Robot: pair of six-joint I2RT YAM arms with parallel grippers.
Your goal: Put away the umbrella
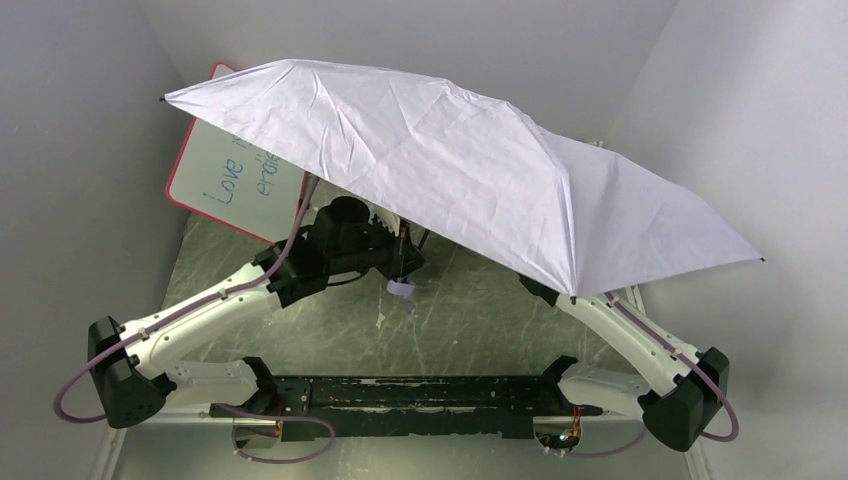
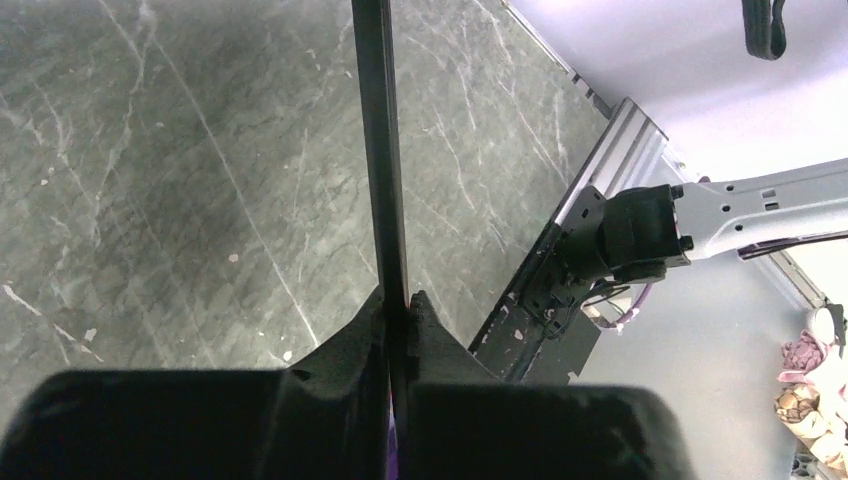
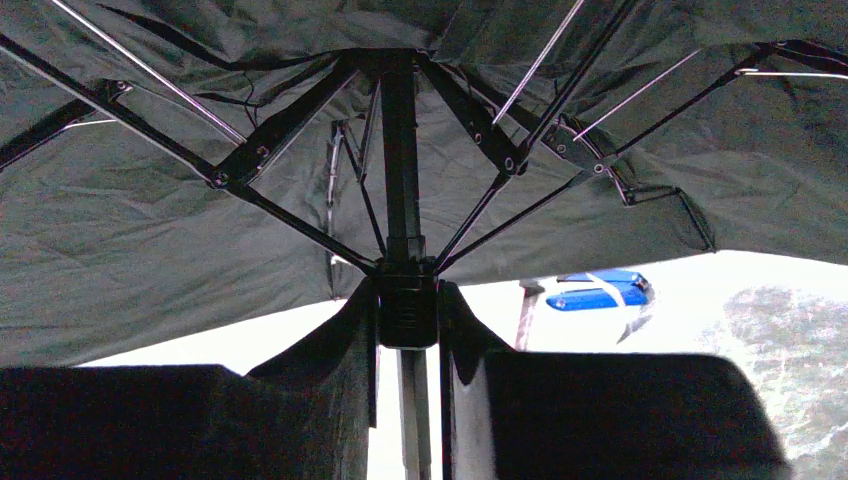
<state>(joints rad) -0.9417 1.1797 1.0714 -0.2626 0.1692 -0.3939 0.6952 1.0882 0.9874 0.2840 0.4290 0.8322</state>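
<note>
Two grips hold the open umbrella (image 1: 470, 180) above the table (image 1: 470, 335): my left claw (image 2: 398, 300) pinched shut on its shaft (image 2: 380, 150), my right claw (image 3: 407, 297) clasping the runner (image 3: 406, 315), which I should draw straight along the shaft, never twisting the ribs (image 3: 275, 130).

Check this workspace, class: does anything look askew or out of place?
Yes: the umbrella stands fully open, canopy tilted down to the right, hiding part of the whiteboard. The left gripper and right gripper clamp its shaft.
</note>
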